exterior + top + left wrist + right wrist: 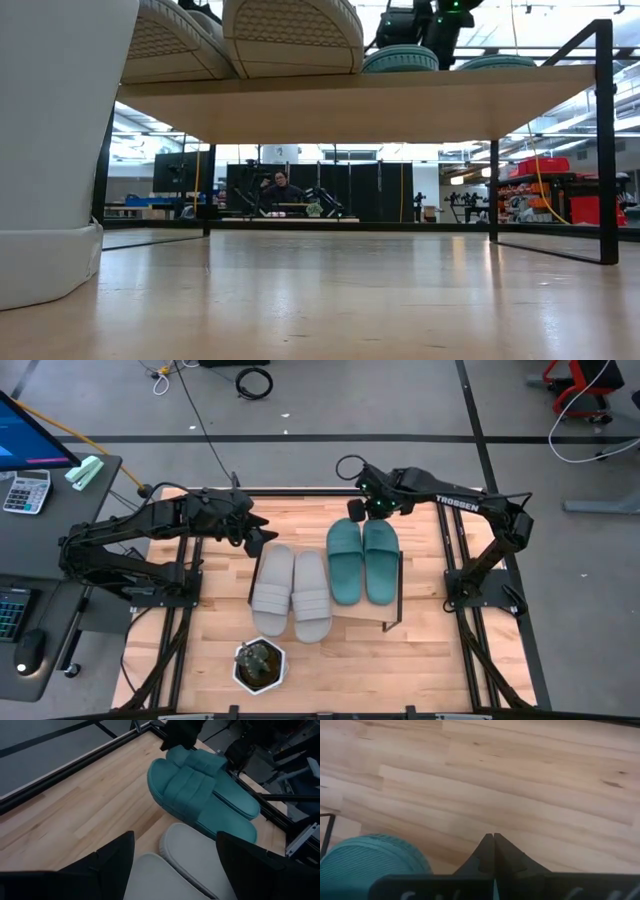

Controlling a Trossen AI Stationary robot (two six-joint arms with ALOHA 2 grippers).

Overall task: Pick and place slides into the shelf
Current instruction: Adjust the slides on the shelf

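Note:
All four slides lie sole-down on the shelf [362, 613], whose board shows from below in the low view [400, 100]. The light grey pair [290, 595] [190, 855] is on its left half and the teal pair [362, 560] [200, 790] on its right. My left gripper [262, 538] [175, 836] is open at the grey pair's far ends, its fingers well above the slides. My right gripper [357, 512] [493, 836] is shut beside the far end of the left teal slide [370, 857]. My right gripper's shut fingers [490, 847] point down at the tabletop next to the far end of the left teal slide [395, 852]. I cannot tell whether they touch it.
A small plant in a white pot [258, 665] [50, 150] stands on the table near the front edge, left of centre. Black frame rails [455, 560] run along the table's sides. A desk with a calculator [25, 490] stands off to the left. A person [283, 190] sits far behind.

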